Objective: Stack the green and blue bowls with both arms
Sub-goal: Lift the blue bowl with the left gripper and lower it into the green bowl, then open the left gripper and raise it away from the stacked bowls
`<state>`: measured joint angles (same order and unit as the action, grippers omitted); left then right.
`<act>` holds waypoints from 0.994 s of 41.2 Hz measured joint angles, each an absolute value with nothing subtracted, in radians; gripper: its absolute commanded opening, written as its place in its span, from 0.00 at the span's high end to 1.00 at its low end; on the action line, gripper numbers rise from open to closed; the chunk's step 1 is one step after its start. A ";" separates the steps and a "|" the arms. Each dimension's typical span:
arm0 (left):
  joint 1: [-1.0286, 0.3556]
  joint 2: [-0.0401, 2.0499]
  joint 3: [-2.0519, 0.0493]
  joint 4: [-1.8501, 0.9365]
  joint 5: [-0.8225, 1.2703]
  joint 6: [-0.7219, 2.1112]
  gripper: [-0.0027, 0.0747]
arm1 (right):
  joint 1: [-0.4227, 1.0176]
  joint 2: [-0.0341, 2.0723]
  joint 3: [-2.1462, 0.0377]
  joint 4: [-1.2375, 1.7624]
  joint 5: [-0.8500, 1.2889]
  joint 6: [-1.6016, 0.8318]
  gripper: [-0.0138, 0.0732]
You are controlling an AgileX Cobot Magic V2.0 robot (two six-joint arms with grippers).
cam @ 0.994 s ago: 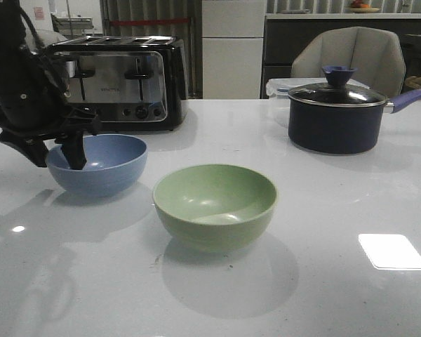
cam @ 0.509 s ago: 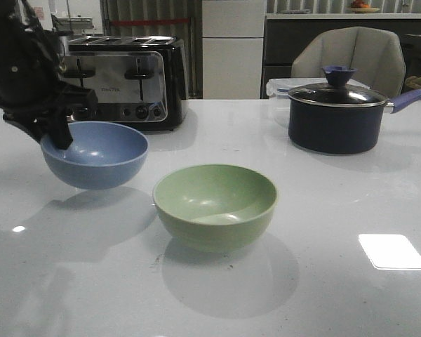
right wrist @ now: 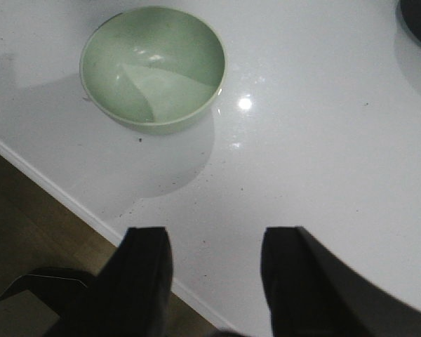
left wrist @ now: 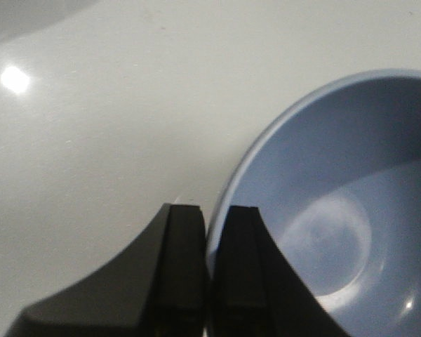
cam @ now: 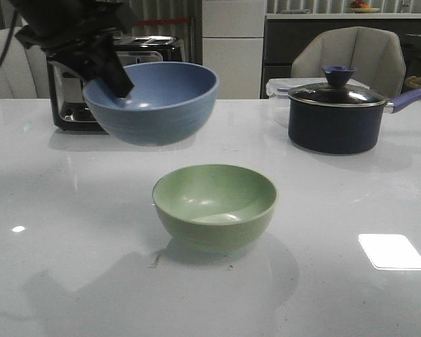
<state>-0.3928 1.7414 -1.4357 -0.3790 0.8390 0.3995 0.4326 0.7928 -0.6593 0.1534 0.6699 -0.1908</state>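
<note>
White table (cam: 351, 210): left claw (left wrist: 209, 232) pinches blue bowl (cam: 154, 98) above green bowl (cam: 215, 203); right claw (right wrist: 214, 263) apparently open.

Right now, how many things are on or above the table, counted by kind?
Bowls: 2, the blue bowl held up by the left gripper, and the green bowl on the table
Saucepan with lid: 1
Toaster: 1
Clear plastic container: 1
Total: 5

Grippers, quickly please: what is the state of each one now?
Left gripper: closed on the rim of the blue bowl, lifted off the table.
Right gripper: open, holding nothing.
</note>
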 measured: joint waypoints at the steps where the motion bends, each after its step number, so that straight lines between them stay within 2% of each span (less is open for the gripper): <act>1: -0.402 1.743 -1.436 -0.377 0.836 0.402 0.85 | 0.433 0.793 -0.659 0.153 0.670 -0.191 0.36; 14: -0.539 1.795 -1.436 -0.352 0.782 0.413 0.85 | 0.433 0.793 -0.659 0.153 0.670 -0.191 0.36; 29: -0.549 1.909 -1.436 -0.350 0.728 0.414 0.84 | 0.433 0.793 -0.659 0.153 0.670 -0.191 0.36; 32: -0.549 1.927 -1.436 -0.350 0.723 0.414 0.77 | 0.433 0.793 -0.659 0.153 0.670 -0.191 0.36; 34: -0.549 1.936 -1.436 -0.350 0.721 0.414 0.67 | 0.433 0.793 -0.659 0.153 0.670 -0.191 0.36; 37: -0.549 1.939 -1.436 -0.352 0.721 0.414 0.47 | 0.433 0.793 -0.659 0.153 0.670 -0.191 0.36; 41: -0.549 1.939 -1.436 -0.364 0.721 0.414 0.33 | 0.433 0.793 -0.659 0.153 0.670 -0.192 0.36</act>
